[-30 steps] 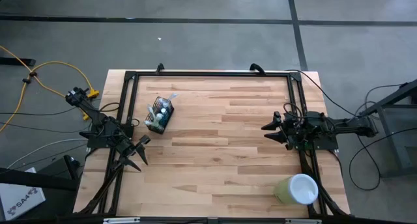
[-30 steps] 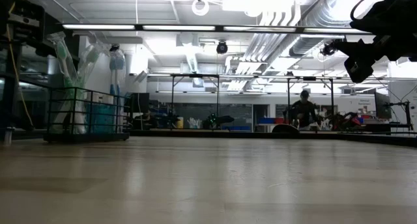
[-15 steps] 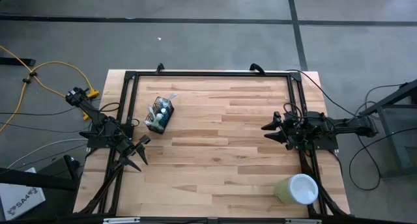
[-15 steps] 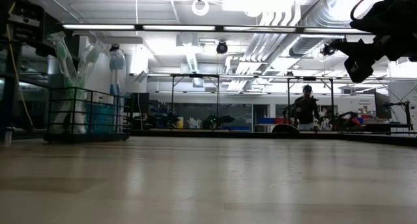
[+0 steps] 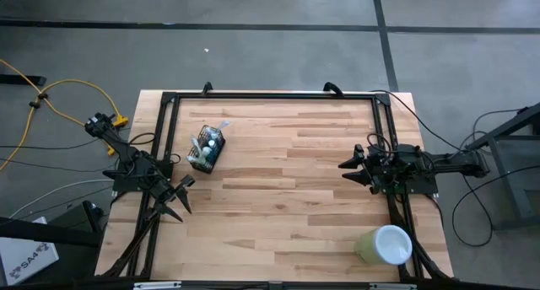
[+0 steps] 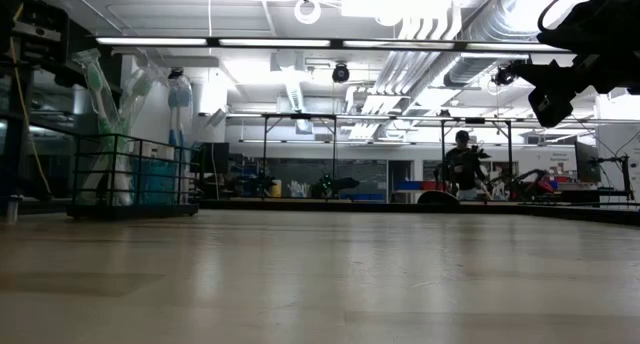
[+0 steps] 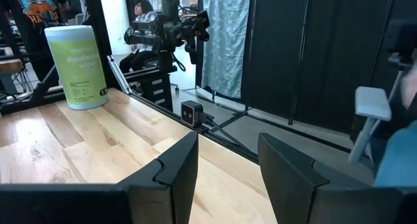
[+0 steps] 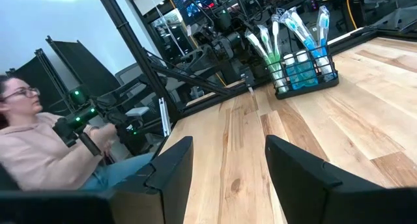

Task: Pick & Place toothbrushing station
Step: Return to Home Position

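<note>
While the black wire-mesh holder (image 5: 207, 149) stands on the desk (image 5: 295, 206) full of toothbrushes (image 5: 207, 142), the left claw (image 5: 175, 199) hangs open near it and the right claw (image 5: 353, 170) open well apart, so a stray left swing could topple it.

Wire holder (image 5: 207, 149) is placed upper left on the table (image 5: 287, 210), with toothbrushes (image 8: 268, 49) stood in it. Canister (image 5: 384, 244) is set at the lower right corner. Left gripper (image 5: 181, 197) is parked at the left edge, below the holder. Right gripper (image 5: 346, 172) is parked at the right edge, above the canister.
</note>
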